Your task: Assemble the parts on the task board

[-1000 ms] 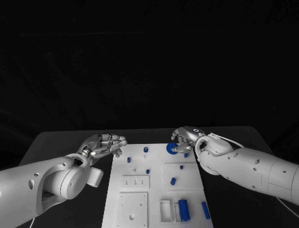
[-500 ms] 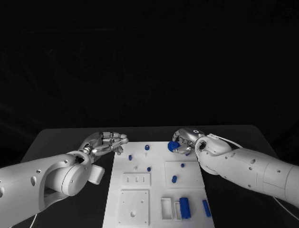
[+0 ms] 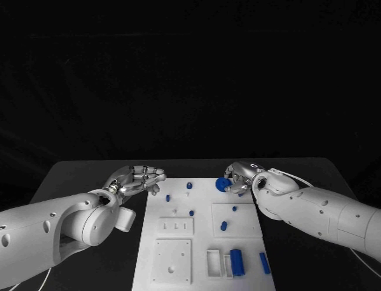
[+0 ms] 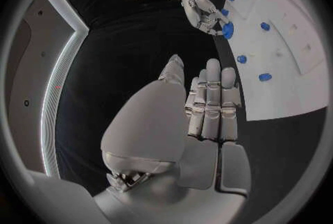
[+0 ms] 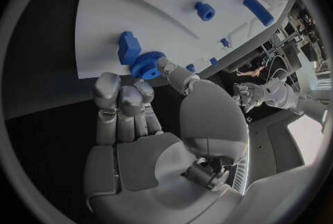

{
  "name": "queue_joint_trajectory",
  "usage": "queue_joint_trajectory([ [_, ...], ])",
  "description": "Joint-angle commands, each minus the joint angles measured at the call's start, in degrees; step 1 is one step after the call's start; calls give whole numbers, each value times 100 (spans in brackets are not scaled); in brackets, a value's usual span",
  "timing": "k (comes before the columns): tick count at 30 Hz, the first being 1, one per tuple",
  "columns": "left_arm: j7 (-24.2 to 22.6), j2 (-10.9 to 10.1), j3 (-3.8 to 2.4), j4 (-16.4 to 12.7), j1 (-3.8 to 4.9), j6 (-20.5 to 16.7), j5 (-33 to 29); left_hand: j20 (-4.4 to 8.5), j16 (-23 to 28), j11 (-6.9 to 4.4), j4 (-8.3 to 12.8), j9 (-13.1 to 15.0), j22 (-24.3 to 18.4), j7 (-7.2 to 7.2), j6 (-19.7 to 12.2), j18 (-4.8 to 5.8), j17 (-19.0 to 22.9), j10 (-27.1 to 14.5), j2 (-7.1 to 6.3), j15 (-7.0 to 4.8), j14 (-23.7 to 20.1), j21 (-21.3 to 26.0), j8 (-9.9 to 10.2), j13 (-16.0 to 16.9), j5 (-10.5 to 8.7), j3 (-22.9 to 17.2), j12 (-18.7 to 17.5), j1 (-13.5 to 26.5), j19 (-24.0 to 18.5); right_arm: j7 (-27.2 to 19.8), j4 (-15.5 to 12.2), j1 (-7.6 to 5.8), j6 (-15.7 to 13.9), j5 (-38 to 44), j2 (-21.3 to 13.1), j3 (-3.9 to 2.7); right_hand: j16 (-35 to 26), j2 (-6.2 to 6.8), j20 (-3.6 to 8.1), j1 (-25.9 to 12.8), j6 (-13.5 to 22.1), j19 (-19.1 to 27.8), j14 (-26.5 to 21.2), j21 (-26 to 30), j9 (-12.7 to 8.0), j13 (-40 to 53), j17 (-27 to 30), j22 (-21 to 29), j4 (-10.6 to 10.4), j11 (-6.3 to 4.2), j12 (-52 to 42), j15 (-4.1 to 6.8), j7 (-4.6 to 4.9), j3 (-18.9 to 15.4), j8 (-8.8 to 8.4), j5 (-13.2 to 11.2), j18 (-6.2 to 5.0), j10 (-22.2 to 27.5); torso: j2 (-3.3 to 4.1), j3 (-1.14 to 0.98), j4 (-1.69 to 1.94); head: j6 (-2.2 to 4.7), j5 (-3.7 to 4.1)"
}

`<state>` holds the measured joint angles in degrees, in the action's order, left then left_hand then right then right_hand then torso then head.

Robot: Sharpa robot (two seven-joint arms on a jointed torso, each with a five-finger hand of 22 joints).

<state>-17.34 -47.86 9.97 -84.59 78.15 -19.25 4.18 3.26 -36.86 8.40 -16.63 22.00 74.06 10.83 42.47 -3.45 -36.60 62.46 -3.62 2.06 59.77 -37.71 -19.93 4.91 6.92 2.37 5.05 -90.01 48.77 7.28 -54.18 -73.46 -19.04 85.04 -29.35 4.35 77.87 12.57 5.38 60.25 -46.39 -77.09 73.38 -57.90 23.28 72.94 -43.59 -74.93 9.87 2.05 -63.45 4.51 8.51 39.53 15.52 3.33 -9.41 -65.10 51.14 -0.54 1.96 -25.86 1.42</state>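
Observation:
The white task board (image 3: 243,239) lies in the middle of the black table, with several small blue parts (image 3: 192,213) standing or lying on it. My right hand (image 3: 245,176) hovers at the board's far right corner and has its thumb tip at a blue toothed wheel (image 3: 223,184), not yet gripped. In the right wrist view the wheel (image 5: 146,65) sits just beside a blue block (image 5: 128,46) on the board (image 5: 160,1). My left hand (image 3: 136,180) hangs off the board's far left corner, holding nothing; its fingers (image 4: 211,101) are partly curled side by side.
Long blue bars (image 3: 235,260) lie beside white blocks at the board's near right. A raised white square (image 3: 171,260) sits near left. Black table surface (image 3: 77,182) runs along both sides of the board.
The whole picture has shifted slightly, so the camera moved. My left hand and the wheel keep their places relative to the board; my right hand has moved down a little.

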Motion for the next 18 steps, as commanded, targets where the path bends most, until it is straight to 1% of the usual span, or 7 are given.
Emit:
queue_joint_trajectory([
  [1,-2,7,-5,-8,5,106,23,23,-38,-14,-6,-8,-6,13,-34,-193,7,-44,44,15,-33,-29,-8,-6,-29,38,-32,32,-5,-60,31,15,213,-24,36,19,10,-72,84,2,-39,-59,-34,-26,5,4,-13,-133,-11,-17,-30,-4,-6,27,30,-31,-559,5,-6,-5,-1,-13,4],
  [3,0,17,-5,-2,5,109,23,22,-38,-14,-6,-8,-6,14,-35,-193,7,-45,43,15,-34,-29,-7,-7,-29,38,-32,33,-5,-63,38,23,218,-35,45,38,9,-85,84,-2,-42,-56,-34,-33,6,-1,-19,-133,-11,-18,-25,-3,-7,30,34,-30,-559,13,-7,-6,-1,-18,5],
  [8,4,28,-5,-5,5,116,23,22,-38,-13,-7,-9,-7,15,-36,-193,8,-46,43,16,-35,-29,-7,-7,-29,39,-33,35,-6,-74,35,44,258,-52,70,56,5,-92,80,-30,-64,-43,-34,-56,14,-2,-36,-134,-9,-23,-33,1,-14,22,50,-31,-559,13,-8,-6,-4,-28,-1],
  [11,18,37,-5,-6,5,107,23,21,-38,-13,-6,-9,-7,15,-37,-193,8,-47,43,16,-35,-29,-6,-7,-29,39,-34,36,-6,-46,18,46,302,-51,68,61,2,-68,78,-59,-67,-35,-32,-74,16,-4,-50,-133,-11,-28,-38,6,-18,9,54,-30,-559,12,-7,-7,-8,-31,-4],
  [16,21,77,-5,0,5,121,23,21,-38,-12,-7,-10,-8,15,-38,-193,9,-49,46,17,-36,-30,-6,-8,-29,38,-35,38,-7,-7,27,51,311,47,90,74,2,-33,80,-95,-83,-33,-26,-109,23,11,-74,-133,-18,-30,-76,8,-21,-12,67,-29,-559,-19,-4,-5,-2,-37,-3],
  [18,21,98,-5,9,5,125,23,21,-39,-12,-7,-10,-9,14,-39,-193,10,-51,47,17,-36,-30,-6,-8,-29,38,-37,39,-7,14,34,54,315,80,103,90,3,-43,86,-92,-146,-31,-22,-137,41,14,-96,-132,-14,-40,-94,17,-32,-9,106,-30,-559,-34,-5,-5,-11,-42,-7],
])
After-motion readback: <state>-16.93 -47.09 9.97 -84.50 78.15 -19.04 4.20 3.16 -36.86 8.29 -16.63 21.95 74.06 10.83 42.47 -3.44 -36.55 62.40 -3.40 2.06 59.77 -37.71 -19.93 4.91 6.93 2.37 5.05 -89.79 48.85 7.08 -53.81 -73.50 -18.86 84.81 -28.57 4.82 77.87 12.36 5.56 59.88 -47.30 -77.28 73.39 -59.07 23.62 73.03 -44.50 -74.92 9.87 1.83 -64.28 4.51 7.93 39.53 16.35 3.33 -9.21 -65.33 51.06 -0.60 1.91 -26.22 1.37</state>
